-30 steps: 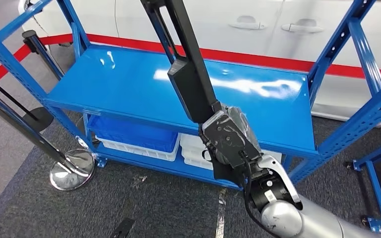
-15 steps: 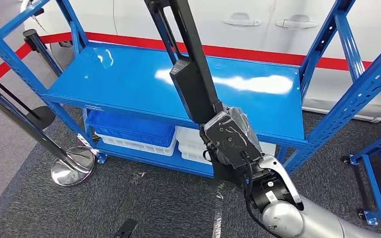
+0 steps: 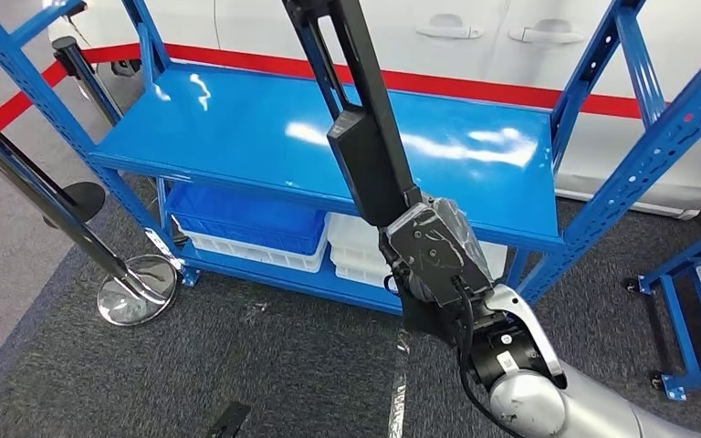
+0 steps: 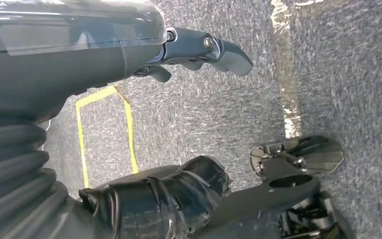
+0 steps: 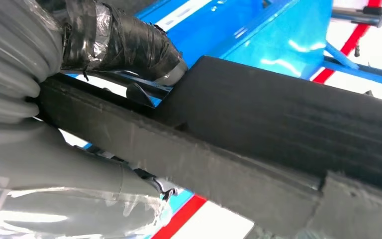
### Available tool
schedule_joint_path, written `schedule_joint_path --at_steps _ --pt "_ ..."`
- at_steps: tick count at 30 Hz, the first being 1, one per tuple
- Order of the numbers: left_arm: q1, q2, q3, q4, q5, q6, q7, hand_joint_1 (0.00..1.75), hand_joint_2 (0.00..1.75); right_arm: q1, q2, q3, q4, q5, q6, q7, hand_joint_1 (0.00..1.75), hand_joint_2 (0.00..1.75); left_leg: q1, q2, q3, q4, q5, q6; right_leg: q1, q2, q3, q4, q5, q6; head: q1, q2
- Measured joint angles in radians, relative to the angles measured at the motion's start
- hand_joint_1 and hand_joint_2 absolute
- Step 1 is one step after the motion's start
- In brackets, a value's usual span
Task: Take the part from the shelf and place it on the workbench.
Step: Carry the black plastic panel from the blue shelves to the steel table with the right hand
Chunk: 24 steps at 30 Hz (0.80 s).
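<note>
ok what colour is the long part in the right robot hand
Black, matte. The part shows best in the head view, held by the right robot hand.

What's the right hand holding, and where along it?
The right hand grips the long black part at its lower end; the rest stands up above the blue shelf.
</note>
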Motion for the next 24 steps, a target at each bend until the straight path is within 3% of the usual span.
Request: schedule_joint_path --at_steps 4,6,8,10,11,12,14,15,16,18,20,21,22,24 --pt "0.003 0.001 -0.004 0.0 0.0 0.0 0.0 0.0 1.75 0.003 -0.002 -0.001 -0.001 0.001 -0.002 0.0 1.54 1.75 0.0 -0.003 -0.019 0.01 0.001 -0.016 0.002 0.001 -0.022 0.006 0.021 -0.033 0.0 0.0" --pt "0.003 0.0 -0.008 0.0 0.0 0.0 0.0 0.0 1.75 0.003 -0.002 -0.001 -0.001 0.001 -0.002 0.0 1.54 1.75 0.002 -0.002 -0.044 0.07 -0.055 -0.023 0.0 -0.002 -0.035 0.004 0.035 -0.046 -0.002 0.0" --pt "0.002 0.0 -0.01 0.0 0.0 0.0 0.001 0.0 1.75 0.003 -0.002 -0.001 -0.001 0.001 -0.003 0.0 1.54 1.75 0.002 -0.002 -0.077 0.178 -0.131 -0.028 0.003 -0.003 -0.047 0.003 0.046 -0.051 -0.004 0.0" --pt "0.002 0.0 -0.01 0.0 0.0 0.0 0.002 0.0 1.75 0.004 -0.002 -0.001 -0.001 0.001 -0.003 0.0 1.54 1.75 0.001 -0.002 -0.086 0.25 -0.166 -0.024 0.01 -0.004 -0.06 0.003 0.056 -0.054 -0.004 0.0" --pt "0.002 0.0 -0.011 0.0 0.0 0.0 0.002 0.0 1.75 0.005 -0.002 -0.001 -0.001 0.001 -0.004 0.0 1.54 1.75 -0.001 -0.003 -0.067 0.243 -0.162 -0.018 0.013 -0.004 -0.067 0.003 0.063 -0.055 -0.004 0.0" --pt "0.001 0.0 -0.011 0.0 0.0 0.0 0.002 0.0 1.75 0.005 -0.003 -0.001 -0.001 0.001 -0.004 0.0 1.54 1.75 -0.005 -0.003 -0.03 0.199 -0.142 -0.008 0.017 -0.003 -0.073 0.002 0.069 -0.056 -0.004 0.0" --pt "-0.002 0.001 -0.012 0.0 0.0 0.0 0.002 0.0 1.75 0.004 -0.004 -0.001 -0.002 0.001 -0.007 0.0 1.54 1.75 -0.016 -0.003 0.063 0.062 -0.106 0.015 0.021 -0.003 -0.079 -0.003 0.082 -0.055 -0.003 0.0" --pt "-0.003 0.002 -0.013 0.0 0.0 0.0 0.002 0.0 1.75 0.004 -0.004 -0.002 -0.003 0.001 -0.007 0.001 1.54 1.75 -0.022 -0.003 0.092 0.01 -0.092 0.025 0.02 -0.004 -0.078 -0.01 0.09 -0.052 -0.003 0.0" --pt "-0.005 0.003 -0.014 0.0 0.0 0.0 0.002 0.0 1.75 0.004 -0.005 -0.002 -0.004 0.001 -0.009 0.001 1.54 1.75 -0.028 -0.003 0.107 -0.022 -0.085 0.033 0.017 -0.005 -0.077 -0.017 0.098 -0.048 -0.007 0.0" --pt "-0.006 0.004 -0.015 0.0 0.0 0.0 0.003 0.0 1.75 0.004 -0.006 -0.002 -0.005 0.001 -0.011 0.002 1.54 1.75 -0.038 -0.005 0.104 -0.04 -0.066 0.04 0.01 -0.007 -0.076 -0.031 0.115 -0.034 -0.014 0.0" --pt "-0.005 0.004 -0.016 0.0 0.0 0.0 0.004 0.0 1.75 0.005 -0.008 -0.004 -0.006 0.001 -0.013 0.002 1.54 1.75 -0.032 -0.003 0.105 -0.065 -0.039 0.04 0.01 -0.007 -0.078 -0.037 0.12 -0.022 -0.014 0.0" --pt "-0.005 0.004 -0.016 0.0 0.0 0.0 0.005 0.0 1.75 0.005 -0.01 -0.005 -0.006 0.001 -0.014 0.003 1.54 1.75 -0.028 -0.001 0.105 -0.078 -0.023 0.04 0.013 -0.007 -0.082 -0.028 0.102 -0.017 -0.012 0.0" --pt "-0.005 0.004 -0.017 0.0 0.0 0.0 0.006 0.0 1.75 0.005 -0.011 -0.008 -0.006 0.001 -0.014 0.003 1.54 1.75 -0.024 0.002 0.101 -0.09 -0.007 0.04 0.014 -0.007 -0.091 0.0 0.067 -0.013 -0.009 0.0" --pt "-0.006 0.001 -0.017 0.0 0.0 -0.001 0.007 0.0 1.75 0.005 -0.013 -0.013 -0.006 0.001 -0.015 0.003 1.54 1.75 -0.024 0.005 0.08 -0.091 0.012 0.044 0.013 -0.007 -0.115 0.105 -0.028 -0.008 -0.005 0.0"
